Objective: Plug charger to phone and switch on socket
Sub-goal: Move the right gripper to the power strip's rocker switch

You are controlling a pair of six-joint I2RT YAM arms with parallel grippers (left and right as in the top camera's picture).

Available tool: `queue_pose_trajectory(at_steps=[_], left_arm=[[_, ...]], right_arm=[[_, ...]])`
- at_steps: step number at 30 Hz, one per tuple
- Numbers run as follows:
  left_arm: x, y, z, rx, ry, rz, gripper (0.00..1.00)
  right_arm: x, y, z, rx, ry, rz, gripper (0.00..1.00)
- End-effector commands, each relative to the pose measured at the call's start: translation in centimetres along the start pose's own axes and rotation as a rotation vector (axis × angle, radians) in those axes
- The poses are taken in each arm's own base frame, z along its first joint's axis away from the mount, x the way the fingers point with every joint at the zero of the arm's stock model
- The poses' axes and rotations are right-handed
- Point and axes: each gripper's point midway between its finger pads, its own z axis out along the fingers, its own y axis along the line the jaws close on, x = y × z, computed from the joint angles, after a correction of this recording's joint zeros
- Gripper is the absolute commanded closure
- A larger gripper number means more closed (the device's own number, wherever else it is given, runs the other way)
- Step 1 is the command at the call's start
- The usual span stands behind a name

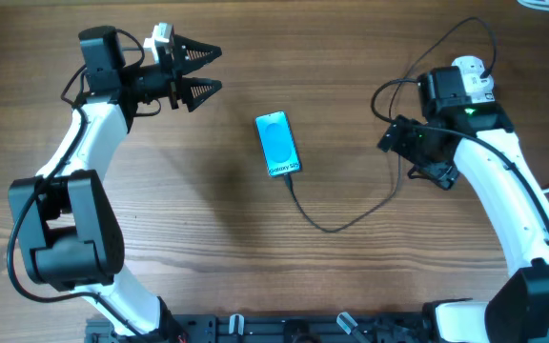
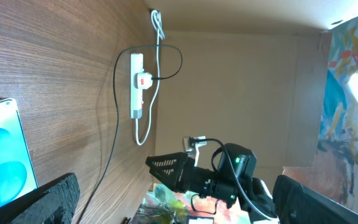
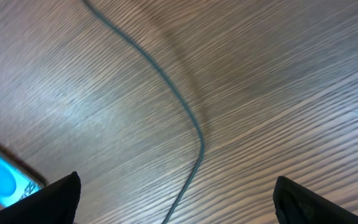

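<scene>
Over the far left part of the desk, the left gripper [image 1: 215,70] is hanging with its jaws spread wide and nothing between them, pointing across toward the right edge. Over the right half, the right gripper [image 1: 413,154] is hovering, spread just as wide. Its fingers [image 3: 61,199] are sitting at the two lower corners of its wrist view, with only bare desk [image 3: 278,74] and the charger [image 3: 185,112] cable between them. It is gripping nothing.

The phone [image 1: 277,145] is lying screen-up near the desk's centre, between the two arms, long axis running roughly far-to-near. The charger is meeting the phone's near end, looping toward the near edge, then climbing past the right gripper to the socket [image 2: 137,84]. I am judging the tip to be at the port; whether it is fully seated I cannot tell.

The socket is lying toward the far right corner, beyond the right gripper and partly hidden by that arm overhead. In the left wrist view its long axis is running along the desk edge behind it, red-marked charger plug sitting in it. I am reckoning the right arm is much the nearer, so the press is falling to it, reaching away from the phone. No containers are showing.
</scene>
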Motion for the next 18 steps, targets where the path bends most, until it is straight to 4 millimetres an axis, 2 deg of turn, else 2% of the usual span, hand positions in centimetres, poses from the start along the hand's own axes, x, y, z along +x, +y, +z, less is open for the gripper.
queue_pose_trajectory(at_steps=[1,8,14,18], left_arm=[[-0.1,-0.6,-0.4,0.004,-0.009,0.037,0.00],[-0.1,-0.6,-0.4,0.004,-0.009,0.037,0.00],[0.0,-0.6,-0.3,0.004,-0.007,0.037,0.00],[0.0,-0.6,-0.3,0.004,-0.007,0.037,0.00]], right_arm=[[-1.8,-2.3,-0.1,0.045,-0.033,0.046,0.00],[-5.0,-6.2,-0.2,0.070,-0.079,0.041,0.00],[-8.5,-11.8,-0.4,0.186,-0.174,0.184,0.00],[-10.2,-12.9,0.2,0.103,-0.165,0.215,0.00]])
